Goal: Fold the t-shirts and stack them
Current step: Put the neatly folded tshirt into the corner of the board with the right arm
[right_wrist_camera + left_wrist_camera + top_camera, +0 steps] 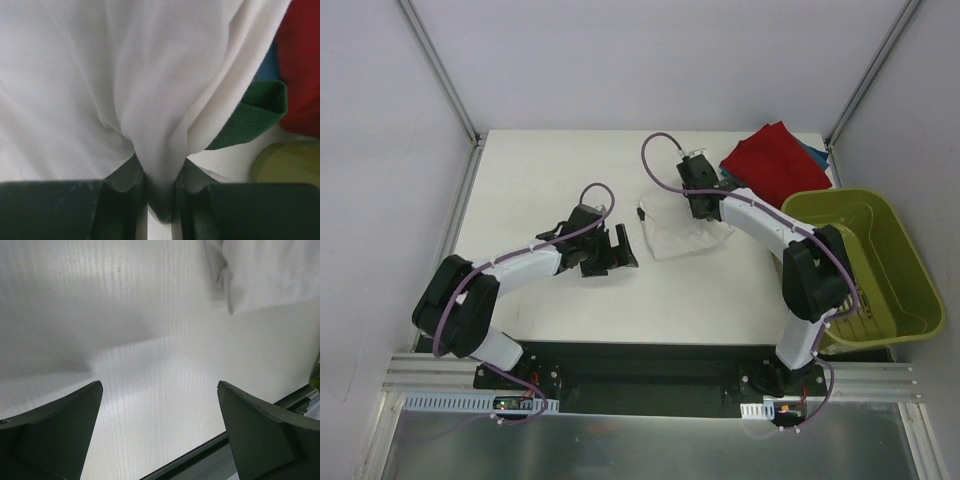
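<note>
The cream-white t-shirt point(672, 235) lies bunched on the table point(550, 170) at centre. My right gripper point(704, 207) is over its right edge, shut on a pinched fold of the white cloth point(150, 90). In the right wrist view the gripper point(159, 174) holds that fold, with a dark green cloth lying beyond it. My left gripper point(619, 250) stands open just left of the shirt, apart from it. In the left wrist view its jaws point(160, 386) are wide with only bare table between, and the shirt's edge point(270, 275) shows at the top right. A folded red t-shirt point(775, 160) lies on a teal-blue one point(817, 155) at the back right.
An olive-green plastic basket point(865, 260) stands at the right edge of the table, close behind my right arm. The red shirt point(302, 65), a strip of blue point(270, 62) and the basket's rim point(287, 162) show to the right of my right gripper. The table's near edge point(200, 452) shows at the bottom right of the left wrist view.
</note>
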Tool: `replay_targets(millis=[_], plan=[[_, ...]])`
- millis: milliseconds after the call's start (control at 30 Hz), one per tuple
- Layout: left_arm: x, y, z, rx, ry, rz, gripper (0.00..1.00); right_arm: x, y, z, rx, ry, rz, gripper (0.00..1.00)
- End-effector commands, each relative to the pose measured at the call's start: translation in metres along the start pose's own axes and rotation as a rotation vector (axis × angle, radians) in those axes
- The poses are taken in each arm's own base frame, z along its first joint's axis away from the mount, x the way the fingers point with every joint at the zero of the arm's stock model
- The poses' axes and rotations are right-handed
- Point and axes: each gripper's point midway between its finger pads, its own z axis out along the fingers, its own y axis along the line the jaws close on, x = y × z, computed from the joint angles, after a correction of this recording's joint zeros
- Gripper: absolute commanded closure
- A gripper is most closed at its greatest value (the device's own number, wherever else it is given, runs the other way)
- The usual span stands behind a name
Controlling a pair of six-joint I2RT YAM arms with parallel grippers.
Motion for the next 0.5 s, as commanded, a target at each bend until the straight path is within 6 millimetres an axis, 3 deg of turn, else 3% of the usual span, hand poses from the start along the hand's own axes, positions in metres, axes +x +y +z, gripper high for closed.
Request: replay_targets(millis=[0, 133, 333, 467], plan=[[-0.007, 0.02, -0.017, -0.049, -0.075, 0.009, 0.01, -0.056, -0.044, -0.004, 0.276, -0.104, -0.078, 0.99], [-0.008, 0.026, -0.025, -0.062, -0.102, 0.001, 0.01, -0.093, -0.062, -0.003, 0.396, -0.157, -0.051, 0.99], [-0.013, 0.035, -0.032, -0.099, -0.13, -0.007, 0.01, -0.13, -0.088, 0.004, 0.464, -0.229, -0.011, 0.99], [-0.017, 0.038, -0.034, -0.118, -0.142, -0.01, 0.01, -0.163, -0.111, -0.005, 0.494, -0.313, 0.047, 0.99]])
